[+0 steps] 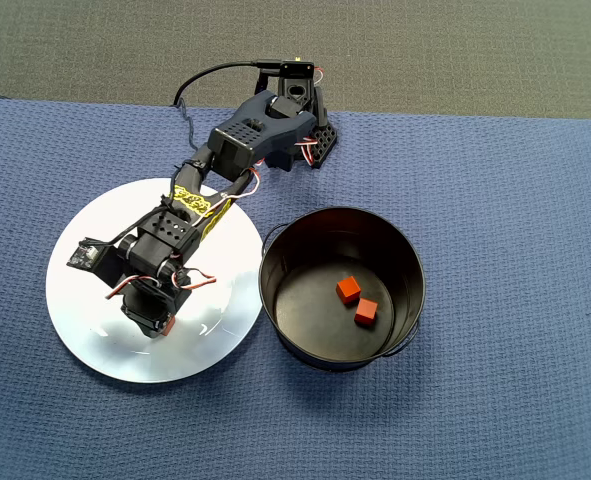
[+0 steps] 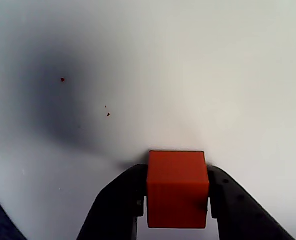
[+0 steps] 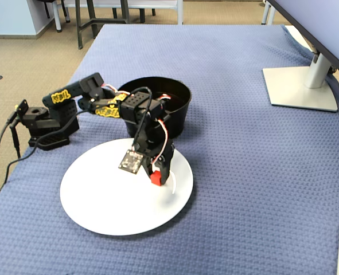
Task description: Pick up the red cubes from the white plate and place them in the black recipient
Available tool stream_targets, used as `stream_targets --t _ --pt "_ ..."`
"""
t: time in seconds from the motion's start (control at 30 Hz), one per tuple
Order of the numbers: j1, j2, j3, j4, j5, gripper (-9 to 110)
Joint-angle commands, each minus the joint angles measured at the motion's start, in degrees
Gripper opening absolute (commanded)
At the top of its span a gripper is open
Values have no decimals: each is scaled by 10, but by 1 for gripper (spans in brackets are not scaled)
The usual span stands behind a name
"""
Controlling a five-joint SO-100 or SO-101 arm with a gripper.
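My gripper (image 2: 177, 200) is shut on one red cube (image 2: 178, 187), whose sides are pinched between the two black fingers (image 2: 120, 200). It hangs low over the white plate (image 2: 188, 75), at or just above its surface; I cannot tell whether it touches. In the fixed view the cube (image 3: 156, 179) sits at the gripper tip (image 3: 158, 180) over the plate's (image 3: 94, 200) right half. From overhead the arm hides most of that cube (image 1: 170, 324) above the plate (image 1: 85, 320). Two red cubes (image 1: 348, 289) (image 1: 365, 312) lie inside the black recipient (image 1: 395, 260), right of the plate.
The arm's base (image 1: 305, 130) stands at the back edge of the blue cloth (image 1: 515, 400), with a cable trailing off it. A monitor foot (image 3: 301, 86) stands at the far right in the fixed view. The recipient (image 3: 178, 117) almost touches the plate's rim.
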Motion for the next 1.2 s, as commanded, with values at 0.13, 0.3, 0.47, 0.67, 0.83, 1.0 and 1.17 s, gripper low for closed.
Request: stream_targets --t 0.13,0.3,0.47,0.67,0.83,1.0,1.17 --pt "27 244 62 31 -4 0" --pt "-6 449 220 7 11 0" --pt "-98 641 466 -110 65 0" --pt "-241 799 695 -209 113 0" --pt "-347 892 805 -283 115 0" --pt "-403 923 826 -284 127 29" --pt "-345 944 844 -283 99 28"
